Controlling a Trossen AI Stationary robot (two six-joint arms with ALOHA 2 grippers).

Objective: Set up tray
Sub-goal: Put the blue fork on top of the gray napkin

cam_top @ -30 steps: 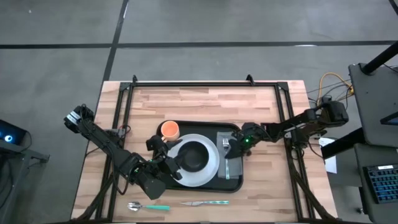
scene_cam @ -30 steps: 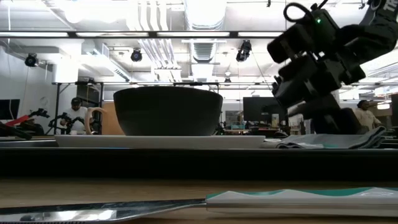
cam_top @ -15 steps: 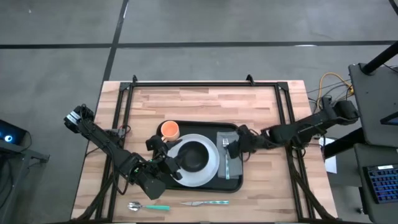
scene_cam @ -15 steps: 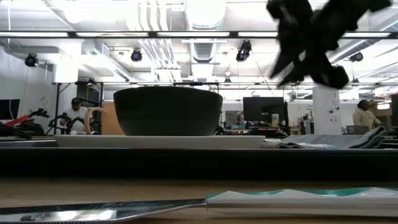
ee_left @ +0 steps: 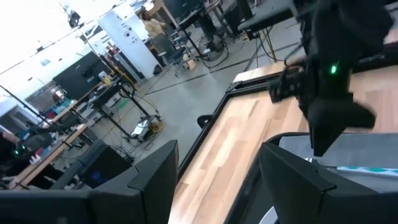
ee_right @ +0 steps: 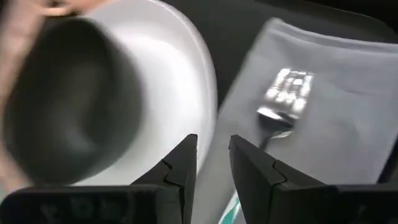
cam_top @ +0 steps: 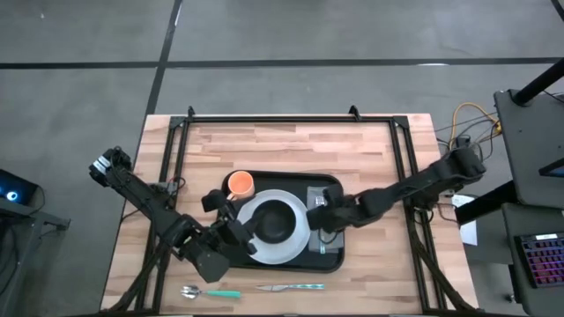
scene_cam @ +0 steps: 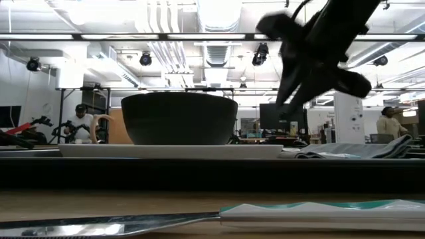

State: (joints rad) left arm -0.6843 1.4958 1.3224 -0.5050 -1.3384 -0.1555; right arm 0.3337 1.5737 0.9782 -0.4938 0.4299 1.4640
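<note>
The black tray [cam_top: 264,175] lies mid-table and carries a white plate [cam_top: 300,236] with a dark bowl [cam_top: 275,220], an orange cup [cam_top: 240,183] and a grey napkin [cam_top: 331,231]. A fork [ee_right: 283,99] lies on the napkin [ee_right: 323,93]. My right gripper [cam_top: 315,210] hangs above the napkin beside the plate, raised clear in the low view [scene_cam: 312,63], its fingers a little apart [ee_right: 213,168]. My left gripper [cam_top: 235,223] is open [ee_left: 217,186] at the plate's near-left side and touches nothing.
On the bare wood by the table's near edge lie a spoon [cam_top: 210,292] and a knife [cam_top: 291,286], both with teal handles; the knife fills the low view's foreground [scene_cam: 199,219]. People stand in the room far behind the table.
My right gripper has stayed above the napkin, near the fork. The arm has stretched out farther over the tray. The fork and napkin have stayed in place.
</note>
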